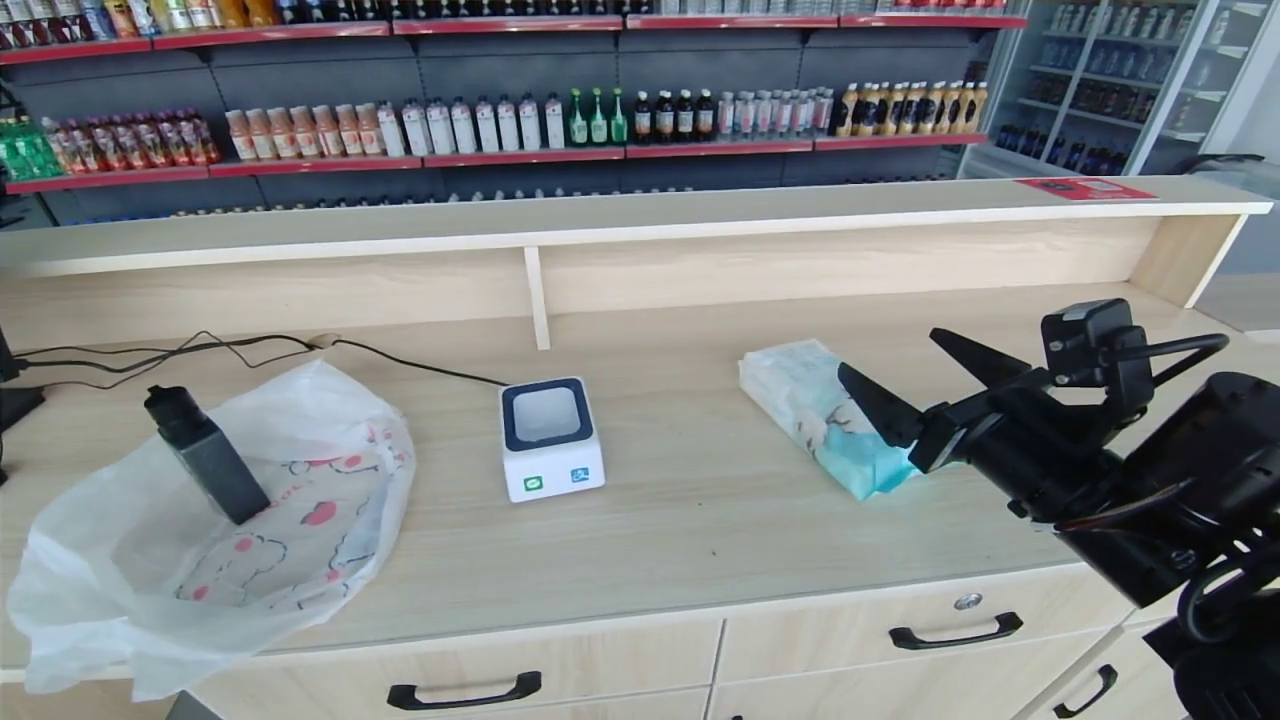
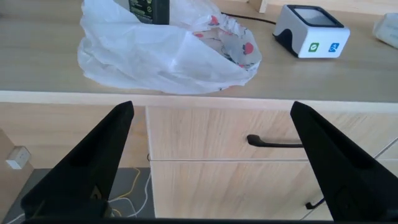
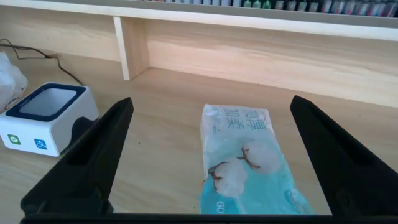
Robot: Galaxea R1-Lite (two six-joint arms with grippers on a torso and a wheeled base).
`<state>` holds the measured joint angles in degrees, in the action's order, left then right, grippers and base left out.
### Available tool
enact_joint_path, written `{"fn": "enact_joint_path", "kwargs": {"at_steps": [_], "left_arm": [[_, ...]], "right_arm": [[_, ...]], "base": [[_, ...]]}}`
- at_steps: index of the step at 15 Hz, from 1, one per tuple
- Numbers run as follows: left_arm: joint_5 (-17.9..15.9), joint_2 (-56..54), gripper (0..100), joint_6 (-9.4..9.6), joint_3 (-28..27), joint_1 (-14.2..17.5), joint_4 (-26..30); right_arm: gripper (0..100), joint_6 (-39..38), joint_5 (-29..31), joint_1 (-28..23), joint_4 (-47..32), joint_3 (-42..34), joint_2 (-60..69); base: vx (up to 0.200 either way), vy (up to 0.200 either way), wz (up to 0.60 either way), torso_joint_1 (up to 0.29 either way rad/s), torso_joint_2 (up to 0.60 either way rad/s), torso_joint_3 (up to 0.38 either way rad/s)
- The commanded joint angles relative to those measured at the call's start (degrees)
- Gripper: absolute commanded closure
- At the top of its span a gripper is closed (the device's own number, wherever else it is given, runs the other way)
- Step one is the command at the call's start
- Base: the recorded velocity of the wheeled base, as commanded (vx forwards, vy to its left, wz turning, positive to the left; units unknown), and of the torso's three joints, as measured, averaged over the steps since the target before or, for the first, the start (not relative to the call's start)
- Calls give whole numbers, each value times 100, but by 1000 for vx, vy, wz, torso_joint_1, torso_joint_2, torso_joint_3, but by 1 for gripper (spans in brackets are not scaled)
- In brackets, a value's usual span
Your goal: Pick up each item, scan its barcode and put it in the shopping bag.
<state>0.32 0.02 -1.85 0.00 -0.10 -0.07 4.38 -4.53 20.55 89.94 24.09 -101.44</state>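
A white shopping bag (image 1: 200,540) with red prints lies open on the counter's left, and a dark grey bottle (image 1: 205,455) stands in it. The white barcode scanner (image 1: 552,438) sits mid-counter, window up. To its right lies a pale blue tissue pack (image 1: 815,405). My right gripper (image 1: 886,352) hovers open well above the counter, short of the pack; the right wrist view shows the pack (image 3: 245,162) between and beyond its fingers (image 3: 93,162). My left gripper (image 2: 211,106) is open and empty, a little above the counter top's height, pointing nearly level toward the counter.
A black cable (image 1: 250,350) runs along the back left of the counter to the scanner. A raised ledge (image 1: 640,215) with a divider (image 1: 537,295) walls off the counter's back. Drawers with black handles (image 1: 955,632) lie under the front edge. Bottle shelves stand behind.
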Motion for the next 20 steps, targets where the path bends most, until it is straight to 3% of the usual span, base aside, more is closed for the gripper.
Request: {"fn": "enact_joint_path", "kwargs": {"at_steps": [1, 4, 16, 18, 20], "left_arm": [[3, -2, 0, 1, 0, 1, -1], [3, -2, 0, 10, 0, 1, -1], [-5, -2, 0, 10, 0, 1, -1], [-5, -2, 0, 18, 0, 1, -1], [-5, -2, 0, 18, 0, 1, -1]], "right_arm": [[0, 2, -4, 1, 6, -1, -43], [0, 2, -4, 45, 6, -1, -60], [0, 72, -65, 239, 6, -176, 1], [0, -271, -39, 265, 6, -106, -34], [0, -736, -47, 502, 6, 421, -122]], "base": [[0, -200, 0, -2, 7, -7], [0, -200, 0, -1, 1, -1], [0, 0, 0, 0, 0, 0], [0, 0, 0, 0, 0, 0], [0, 0, 0, 0, 0, 0]]}}
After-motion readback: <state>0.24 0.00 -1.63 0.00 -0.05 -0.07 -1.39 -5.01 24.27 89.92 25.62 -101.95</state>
